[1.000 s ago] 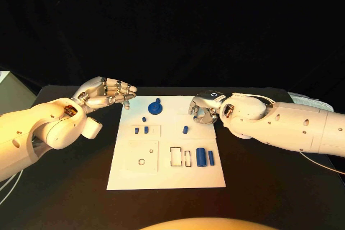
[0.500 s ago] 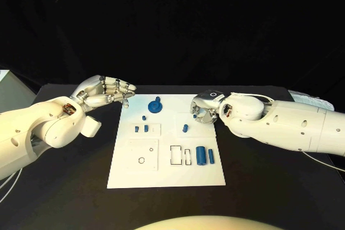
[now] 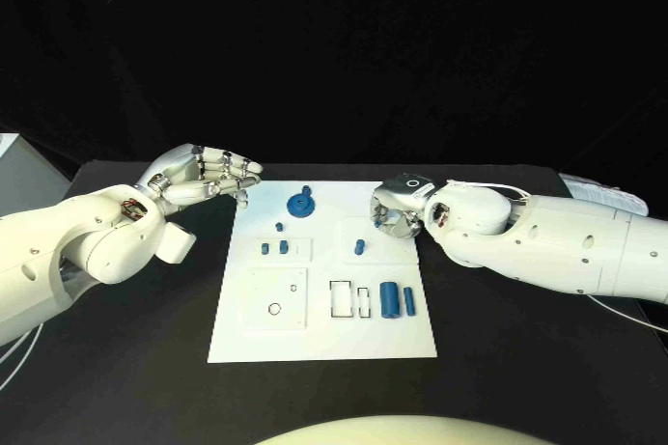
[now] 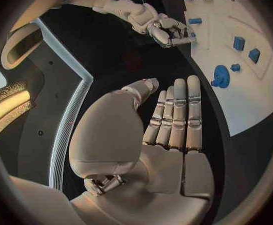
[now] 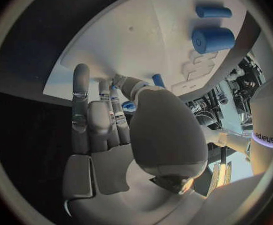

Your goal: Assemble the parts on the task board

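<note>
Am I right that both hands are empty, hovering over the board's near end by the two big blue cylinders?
Not quite: the left hand does look empty, but the right hand holds a small blue part, and they flank the task board's far end, near the blue gear piece, as the head view shows.

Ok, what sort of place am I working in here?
Most likely a robotics lab test bench: a black table against a dark backdrop, a white task board with small blue parts laid on it, and equipment racks glimpsed in the right wrist view.
</note>
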